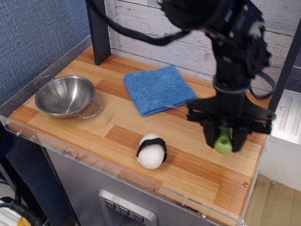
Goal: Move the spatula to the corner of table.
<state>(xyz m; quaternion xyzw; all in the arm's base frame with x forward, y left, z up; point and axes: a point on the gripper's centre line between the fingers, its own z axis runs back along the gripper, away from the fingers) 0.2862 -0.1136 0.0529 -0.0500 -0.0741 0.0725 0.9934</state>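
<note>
With hand [224, 139] clamped on spatula [223, 141] by green handle only, it could slip mid-carry, drop on counter [117, 127].

From my feed: whitewashed plank wall [141, 33] behind, blue textured wall [33, 37] beside, black post [98, 30], maybe wood flooring [277, 202] below.

Counter [117, 123]: striped wood planks, smooth satin finish, clear acrylic rim. Bowl [66, 96] at left: polished shiny metal; towel [159, 89] at upper centre: blue, nubby matt cloth. Spatula [223, 140] handle: glossy lime-green plastic between matt black jaws.
</note>
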